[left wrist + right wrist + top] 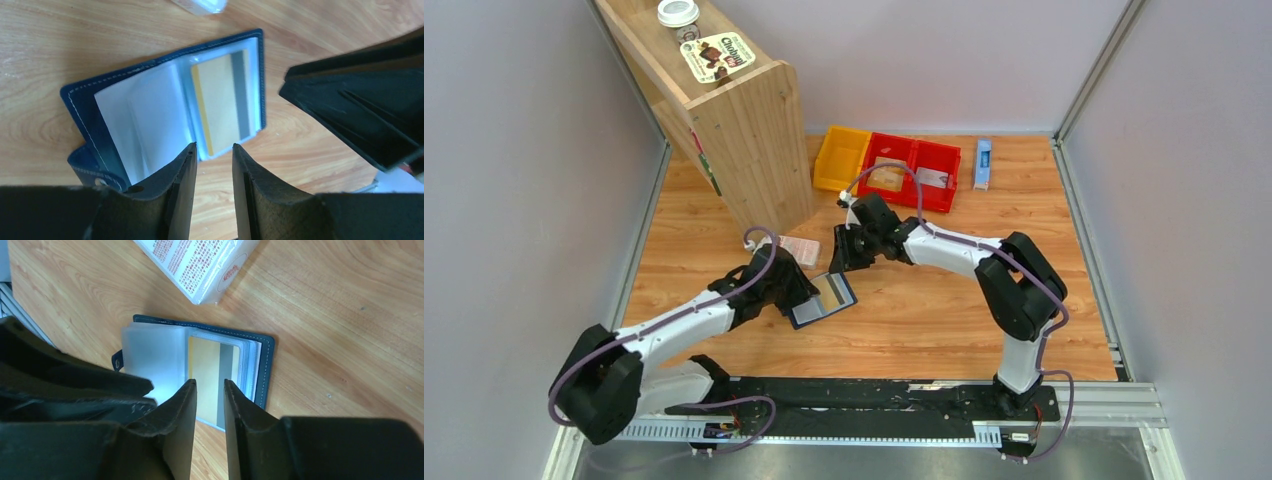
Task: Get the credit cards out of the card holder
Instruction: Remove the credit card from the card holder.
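We see the card holder (pixel 82 117) lying open and flat on the wooden table (pixel 924 310), between the two grippers and just below the pink-and-white packet (pixel 200 265). Its clear plastic sleeves are fanned up on the clasp side. One tan-yellow card (pixel 220 107) with a grey stripe sits in the top sleeve on the other side, still inside. The left gripper (pixel 214 160) is at the holder's near edge, fingers narrow, bare wood showing in the gap, nothing pinched that we can see. The right gripper (pixel 210 395) is over the opposite edge, fingers narrow too, with the yellow card showing in the gap. They do not grip it but just hover. Far back, a tan card (pixel 886 178) and a grey card (pixel 934 178) lie in the red bins (pixel 954 190), next to a yellow bin (pixel 839 160), with a blue-and-white box (pixel 983 163) just right of them. A wooden shelf (pixel 744 150) stands at back left.
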You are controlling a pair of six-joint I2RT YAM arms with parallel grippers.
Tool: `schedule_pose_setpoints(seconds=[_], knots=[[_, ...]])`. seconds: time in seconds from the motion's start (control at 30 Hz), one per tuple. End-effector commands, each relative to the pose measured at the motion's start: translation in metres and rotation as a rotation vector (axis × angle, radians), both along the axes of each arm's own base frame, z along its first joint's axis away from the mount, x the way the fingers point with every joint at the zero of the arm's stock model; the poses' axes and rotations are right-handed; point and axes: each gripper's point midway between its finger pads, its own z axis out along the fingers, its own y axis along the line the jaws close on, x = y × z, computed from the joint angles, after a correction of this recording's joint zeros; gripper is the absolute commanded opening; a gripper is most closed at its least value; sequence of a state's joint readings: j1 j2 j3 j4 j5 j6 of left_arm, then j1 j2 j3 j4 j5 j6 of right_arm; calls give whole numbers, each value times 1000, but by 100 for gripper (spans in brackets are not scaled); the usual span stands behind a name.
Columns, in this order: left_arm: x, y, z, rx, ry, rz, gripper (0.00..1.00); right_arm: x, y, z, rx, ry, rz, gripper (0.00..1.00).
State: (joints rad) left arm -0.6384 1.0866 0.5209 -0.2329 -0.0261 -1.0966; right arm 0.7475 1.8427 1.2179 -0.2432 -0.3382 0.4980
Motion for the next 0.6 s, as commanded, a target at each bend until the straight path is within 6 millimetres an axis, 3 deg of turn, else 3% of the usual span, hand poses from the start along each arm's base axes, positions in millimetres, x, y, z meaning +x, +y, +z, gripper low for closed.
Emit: schedule_pose_setpoints(seconds=[0.0, 0.3, 0.57], knots=[[13, -10, -13, -34, -22, -21, 41, 2, 3, -12, -9, -20, 16, 27], [15, -4, -30, -66, -26, 32, 54, -4, 2, -35, -19, 19, 31, 18], [13, -3, -47, -109, 7, 61, 54, -15, -1, -49, -17, 56, 44, 16]])
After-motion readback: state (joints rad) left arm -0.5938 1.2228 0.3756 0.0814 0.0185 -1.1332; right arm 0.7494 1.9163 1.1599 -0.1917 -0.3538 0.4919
